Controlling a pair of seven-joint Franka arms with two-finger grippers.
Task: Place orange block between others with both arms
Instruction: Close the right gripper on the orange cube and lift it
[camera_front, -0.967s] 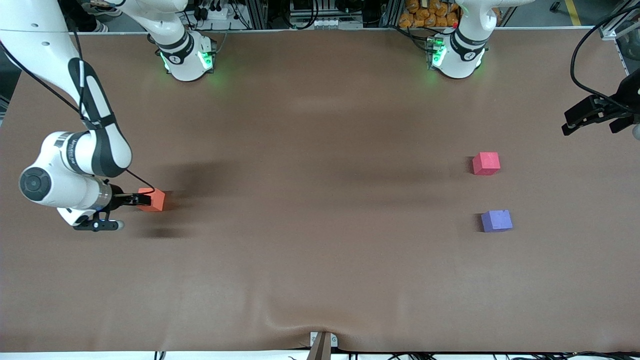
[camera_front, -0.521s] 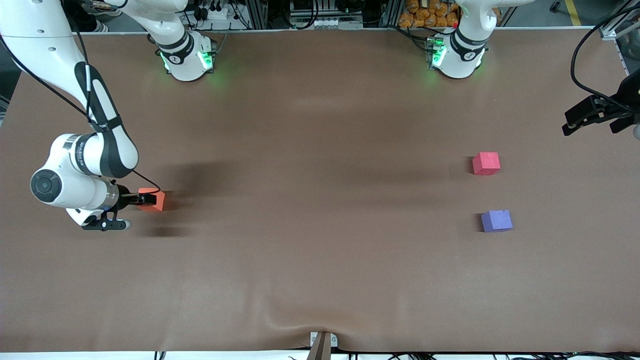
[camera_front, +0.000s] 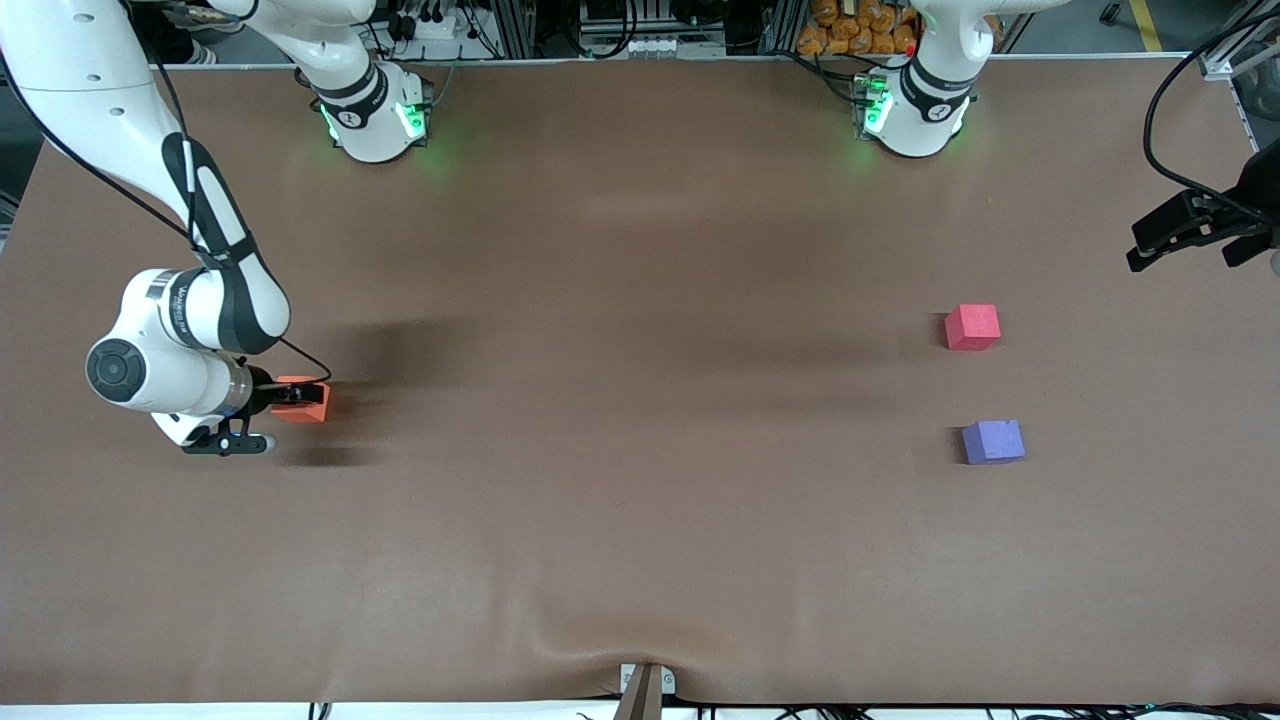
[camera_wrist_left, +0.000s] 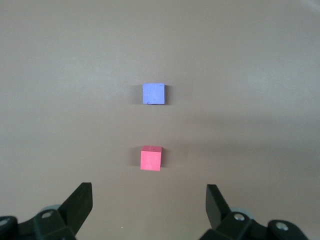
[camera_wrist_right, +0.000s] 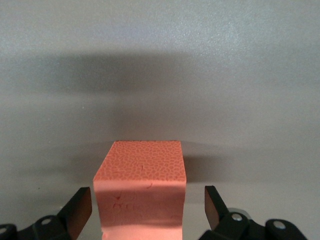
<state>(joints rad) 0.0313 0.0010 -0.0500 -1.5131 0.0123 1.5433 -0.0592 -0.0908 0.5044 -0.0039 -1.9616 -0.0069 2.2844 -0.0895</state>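
- Straddling the orange block (camera_wrist_right: 140, 192) on the worktop (camera_front: 640, 500) at the right arm's end: right gripper (camera_wrist_right: 147, 210), fingers apart, not clamped.
- Left gripper (camera_wrist_left: 149, 207) waits, fingers apart, over the worktop's edge near pinkish-red cube (camera_front: 972, 327) and blue-purple cube (camera_front: 993, 441).

No legible text, labels or nos. anywhere.

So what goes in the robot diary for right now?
right end effector: open around orange block | left end effector: open, waiting | block: on table
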